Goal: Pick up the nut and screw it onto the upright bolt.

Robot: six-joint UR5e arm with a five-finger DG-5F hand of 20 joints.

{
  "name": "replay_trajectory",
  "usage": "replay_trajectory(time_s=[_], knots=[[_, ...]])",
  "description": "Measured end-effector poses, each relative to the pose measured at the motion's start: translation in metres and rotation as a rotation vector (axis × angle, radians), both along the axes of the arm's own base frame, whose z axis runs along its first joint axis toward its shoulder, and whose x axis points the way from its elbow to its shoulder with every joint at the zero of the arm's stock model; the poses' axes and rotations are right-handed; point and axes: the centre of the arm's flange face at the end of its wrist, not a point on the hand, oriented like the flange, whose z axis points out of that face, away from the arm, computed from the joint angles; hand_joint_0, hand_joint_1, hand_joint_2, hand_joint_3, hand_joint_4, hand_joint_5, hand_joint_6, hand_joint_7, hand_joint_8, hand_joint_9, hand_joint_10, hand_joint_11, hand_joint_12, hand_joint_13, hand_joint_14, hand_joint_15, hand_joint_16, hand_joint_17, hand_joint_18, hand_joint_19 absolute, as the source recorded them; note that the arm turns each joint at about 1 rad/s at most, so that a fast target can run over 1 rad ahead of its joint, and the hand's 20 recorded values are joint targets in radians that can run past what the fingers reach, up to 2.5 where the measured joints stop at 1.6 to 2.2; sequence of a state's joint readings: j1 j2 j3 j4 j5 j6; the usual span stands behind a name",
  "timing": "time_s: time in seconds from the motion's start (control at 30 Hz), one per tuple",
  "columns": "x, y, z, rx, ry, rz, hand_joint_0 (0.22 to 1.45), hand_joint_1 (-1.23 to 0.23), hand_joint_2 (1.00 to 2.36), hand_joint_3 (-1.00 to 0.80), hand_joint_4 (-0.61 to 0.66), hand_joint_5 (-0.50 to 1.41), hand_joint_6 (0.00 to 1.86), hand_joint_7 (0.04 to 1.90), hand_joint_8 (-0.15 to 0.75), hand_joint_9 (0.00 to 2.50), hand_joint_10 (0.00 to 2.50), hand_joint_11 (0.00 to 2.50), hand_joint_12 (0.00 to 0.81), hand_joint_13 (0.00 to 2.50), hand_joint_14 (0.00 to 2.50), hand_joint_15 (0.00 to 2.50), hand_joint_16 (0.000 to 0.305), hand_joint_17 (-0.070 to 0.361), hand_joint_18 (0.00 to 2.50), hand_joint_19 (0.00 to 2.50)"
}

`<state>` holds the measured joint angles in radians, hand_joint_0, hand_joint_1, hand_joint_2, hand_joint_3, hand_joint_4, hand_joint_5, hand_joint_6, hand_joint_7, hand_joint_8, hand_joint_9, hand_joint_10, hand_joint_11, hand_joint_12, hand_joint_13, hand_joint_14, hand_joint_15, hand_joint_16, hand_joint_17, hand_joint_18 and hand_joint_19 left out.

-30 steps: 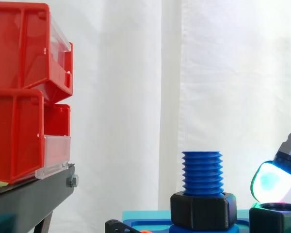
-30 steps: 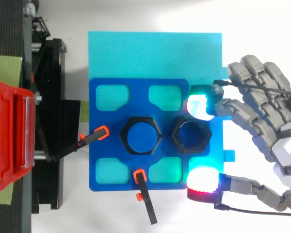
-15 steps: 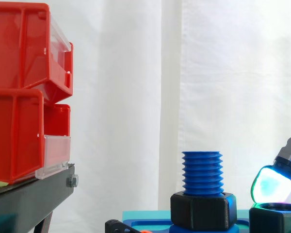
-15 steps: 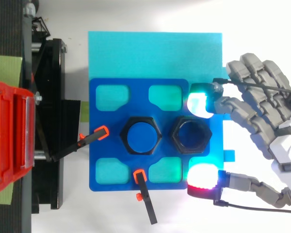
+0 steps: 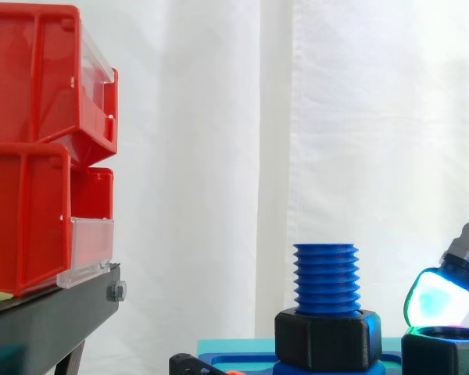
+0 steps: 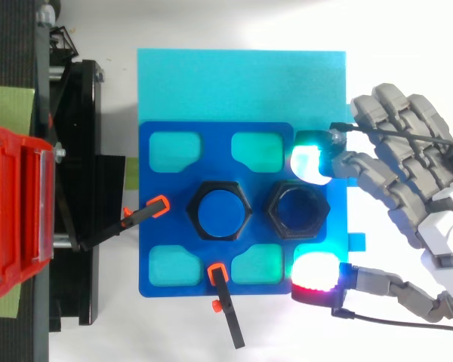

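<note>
- My hand is spread wide and holds nothing. Two glowing fingertips flank the nut, apparently without touching it.
- The nut lies flat on the blue plate, just beside the upright bolt.
- Risk: if one fingertip lands first, the nut could skid or tip — perhaps against the bolt's black collar.

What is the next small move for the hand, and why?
Probably lower the hand slightly. From the side, a glowing pad sits just above the rim of the loose black nut; from above, the pads flank that nut without gripping it, beside the blue bolt.
</note>
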<state>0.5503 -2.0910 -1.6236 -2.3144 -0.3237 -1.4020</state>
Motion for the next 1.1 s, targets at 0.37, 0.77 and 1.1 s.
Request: replay_trajectory(time_s=[0.37, 0.77, 1.1], knots=[[-0.0002, -0.0002, -0.0002, -0.004, 0.005, 0.003, 0.49, -0.85, 1.0, -0.5, 0.28, -0.24, 0.5, 0.94, 0.297, 0.24, 0.0, 0.04, 0.416, 0.16, 0.0, 0.0, 0.059, 0.132, 0.17, 0.06], [-0.0024, -0.002, -0.0019, -0.018, 0.029, 0.009, 0.5, -0.79, 1.0, -0.5, 0.31, -0.21, 0.5, 1.07, 0.307, 0.34, 0.0, 0.1, 0.412, 0.21, 0.0, 0.0, 0.058, 0.13, 0.24, 0.08], [-0.0007, -0.0038, -0.0016, -0.025, 0.03, 0.027, 0.55, -0.74, 1.0, -0.5, 0.3, -0.19, 0.5, 1.15, 0.307, 0.42, 0.0, 0.14, 0.397, 0.24, 0.0, 0.0, 0.053, 0.119, 0.22, 0.07]])
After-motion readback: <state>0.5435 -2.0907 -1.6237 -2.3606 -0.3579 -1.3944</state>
